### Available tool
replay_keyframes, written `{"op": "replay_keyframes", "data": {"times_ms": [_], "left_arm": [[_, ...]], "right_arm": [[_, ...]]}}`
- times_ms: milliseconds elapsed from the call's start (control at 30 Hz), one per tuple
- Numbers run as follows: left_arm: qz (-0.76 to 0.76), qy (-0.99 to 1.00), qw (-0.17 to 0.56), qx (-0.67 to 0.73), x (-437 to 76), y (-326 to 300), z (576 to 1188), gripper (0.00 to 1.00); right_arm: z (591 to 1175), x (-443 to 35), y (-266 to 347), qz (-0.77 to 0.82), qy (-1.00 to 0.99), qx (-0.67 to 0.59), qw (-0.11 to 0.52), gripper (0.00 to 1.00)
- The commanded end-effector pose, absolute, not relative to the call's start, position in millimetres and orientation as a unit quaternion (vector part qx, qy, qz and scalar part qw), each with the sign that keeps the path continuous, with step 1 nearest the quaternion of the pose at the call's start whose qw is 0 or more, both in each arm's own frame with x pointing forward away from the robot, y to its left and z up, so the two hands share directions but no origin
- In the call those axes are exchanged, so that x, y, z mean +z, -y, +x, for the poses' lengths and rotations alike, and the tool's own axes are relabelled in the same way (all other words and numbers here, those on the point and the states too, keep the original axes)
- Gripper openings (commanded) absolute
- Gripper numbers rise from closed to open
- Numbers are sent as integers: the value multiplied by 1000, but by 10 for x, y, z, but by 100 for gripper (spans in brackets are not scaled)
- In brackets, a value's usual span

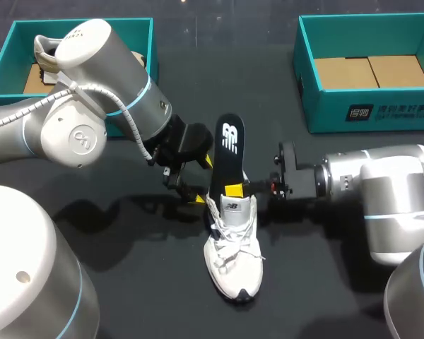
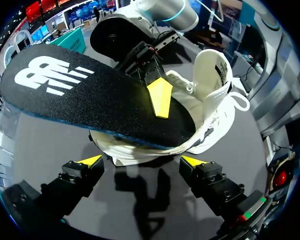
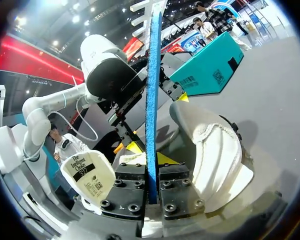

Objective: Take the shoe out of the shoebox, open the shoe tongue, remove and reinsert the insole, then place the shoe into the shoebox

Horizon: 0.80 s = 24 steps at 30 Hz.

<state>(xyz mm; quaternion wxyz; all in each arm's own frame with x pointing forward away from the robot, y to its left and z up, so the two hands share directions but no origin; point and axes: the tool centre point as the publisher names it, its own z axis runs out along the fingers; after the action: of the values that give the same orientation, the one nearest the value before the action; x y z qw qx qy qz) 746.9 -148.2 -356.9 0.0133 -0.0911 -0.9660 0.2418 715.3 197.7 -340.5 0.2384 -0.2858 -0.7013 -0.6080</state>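
The white shoe (image 1: 232, 247) lay on the dark counter (image 1: 325, 282), outside the left box (image 1: 138, 28) and the right box (image 1: 353, 106). The black insole (image 1: 227, 152) stuck up out of its opening, one end inside. The right hand (image 3: 152, 185) was clamped on the insole just above the shoe. The left hand (image 2: 142, 161) hung beside the heel, its fingers apart, holding nothing.

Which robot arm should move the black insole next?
Right, most likely. The right end effector is already shut on the insole, which sticks out of the white shoe. The left end effector is open near the shoe, gripping nothing.
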Motion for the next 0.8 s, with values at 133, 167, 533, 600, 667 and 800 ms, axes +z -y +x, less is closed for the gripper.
{"op": "replay_keyframes", "data": {"times_ms": [133,167,533,600,667,800], "left_arm": [[-91,966,13,241,-3574,1485,7471,100],[-91,966,13,241,-3574,1485,7471,100],[-91,966,13,241,-3574,1485,7471,100],[-91,966,13,241,-3574,1485,7471,100],[-91,966,13,241,-3574,1485,7471,100],[-91,966,13,241,-3574,1485,7471,100]], "right_arm": [[7148,-3317,-1987,-273,709,-610,226,15],[7170,-3285,-1992,-268,711,-610,225,19],[7349,-3122,-2030,-238,729,-603,221,24],[7372,-3095,-2031,-234,731,-603,219,22],[7406,-3062,-2036,-229,733,-603,217,17],[7444,-3042,-2040,-227,734,-603,215,0]]}}
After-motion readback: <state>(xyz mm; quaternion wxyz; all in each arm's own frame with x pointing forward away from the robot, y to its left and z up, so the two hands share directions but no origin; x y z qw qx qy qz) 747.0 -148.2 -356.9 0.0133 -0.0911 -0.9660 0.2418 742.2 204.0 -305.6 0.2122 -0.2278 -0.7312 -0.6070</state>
